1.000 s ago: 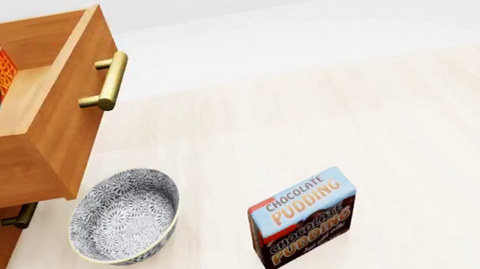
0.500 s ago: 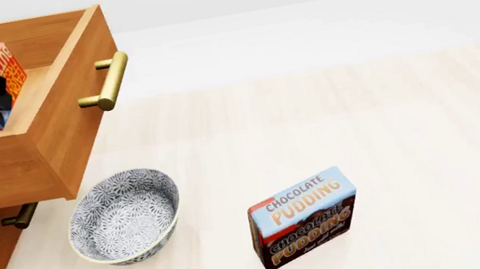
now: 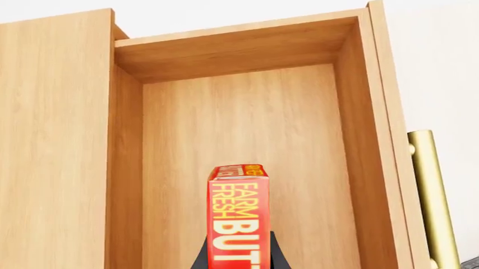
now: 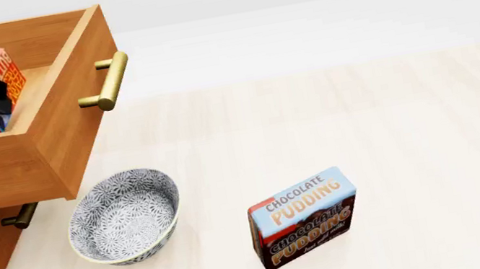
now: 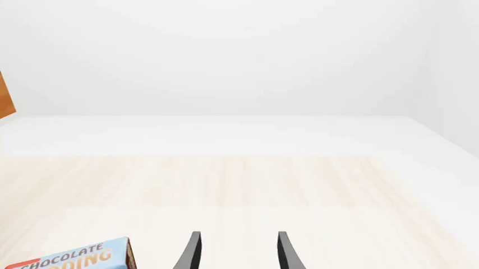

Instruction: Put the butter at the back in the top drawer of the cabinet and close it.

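Pale wood table (image 4: 393, 116), white backdrop

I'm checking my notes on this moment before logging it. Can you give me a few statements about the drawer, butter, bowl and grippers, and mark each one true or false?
1. The top drawer is pulled open. True.
2. The left gripper holds the butter over the drawer's inside. True.
3. The bowl holds the pudding box. False: the bowl holds nothing visible, and the box stands apart from it on the table.
4. The right gripper grips the pudding box. False: its fingers are spread with nothing between them.
5. The drawer already holds another item. False: only bare wood shows inside.
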`<state>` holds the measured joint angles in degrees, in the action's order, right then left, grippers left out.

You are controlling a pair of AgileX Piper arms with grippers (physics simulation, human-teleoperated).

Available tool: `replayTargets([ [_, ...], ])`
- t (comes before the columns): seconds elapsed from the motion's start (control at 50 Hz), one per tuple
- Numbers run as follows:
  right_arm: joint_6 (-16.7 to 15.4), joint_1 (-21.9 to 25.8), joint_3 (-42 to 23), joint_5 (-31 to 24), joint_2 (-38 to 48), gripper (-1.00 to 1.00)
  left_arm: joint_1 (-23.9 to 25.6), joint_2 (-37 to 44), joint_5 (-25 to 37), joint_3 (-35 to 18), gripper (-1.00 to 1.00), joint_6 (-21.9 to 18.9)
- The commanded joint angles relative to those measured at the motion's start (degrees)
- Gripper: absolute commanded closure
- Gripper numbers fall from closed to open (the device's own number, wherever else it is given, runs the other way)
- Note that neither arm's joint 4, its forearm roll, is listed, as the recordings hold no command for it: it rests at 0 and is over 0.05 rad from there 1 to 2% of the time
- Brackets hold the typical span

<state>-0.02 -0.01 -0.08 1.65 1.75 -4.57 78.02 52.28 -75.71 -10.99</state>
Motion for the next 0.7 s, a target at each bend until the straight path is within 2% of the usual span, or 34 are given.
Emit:
replayTargets([
  [0.02,0.0,0.0,0.0,0.0,0.0,-1.00,-0.3,-0.2,-0.9,-0.3,1.00,-0.9],
  [0.34,0.0,0.0,0.0,0.0,0.0,-1.00,-0.1,0.2,-1.8,0.5,1.00,-0.8],
  [0.36,0.0,0.0,0.0,0.0,0.0,-1.00,-0.2,0.0,-1.9,0.9,-1.00,-1.0],
  [0.7,0.0,0.0,0.0,0.0,0.0,-1.00,0.3,-1.0,-1.3,-0.3,-1.00,-1.0],
])
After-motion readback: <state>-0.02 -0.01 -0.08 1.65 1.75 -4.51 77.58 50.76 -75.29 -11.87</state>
